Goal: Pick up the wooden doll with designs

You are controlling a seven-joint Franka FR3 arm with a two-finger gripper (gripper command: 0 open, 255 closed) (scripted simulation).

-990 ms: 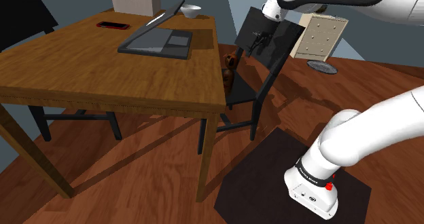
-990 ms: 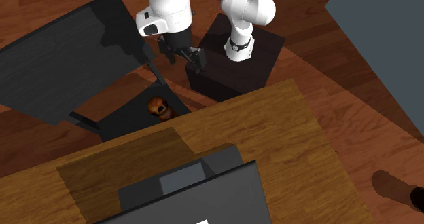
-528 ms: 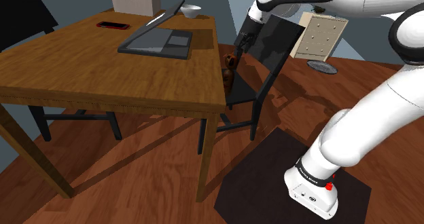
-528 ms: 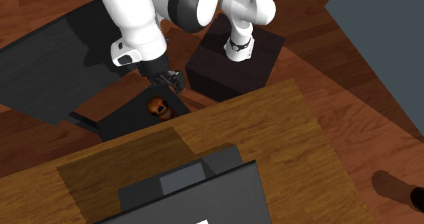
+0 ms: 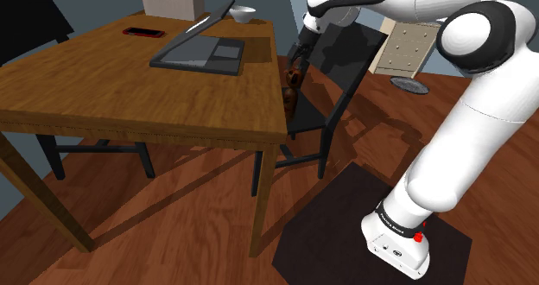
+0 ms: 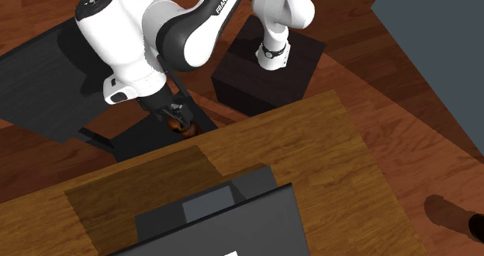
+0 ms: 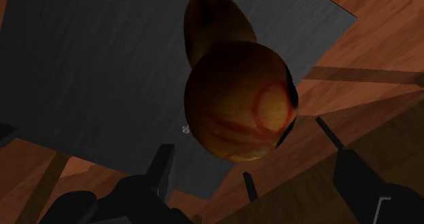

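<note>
A brown wooden table [image 5: 104, 85] fills the shoulder view's left, with a dark grey open laptop [image 5: 200, 52] on its far side. Just right of the table's edge, the rounded reddish-brown wooden doll [image 5: 292, 91] stands on the seat of a black chair [image 5: 309, 117]. The all-black gripper [image 5: 299, 57] hangs close above the doll, its fingers [image 7: 162, 170] apart and not touching it.
</note>
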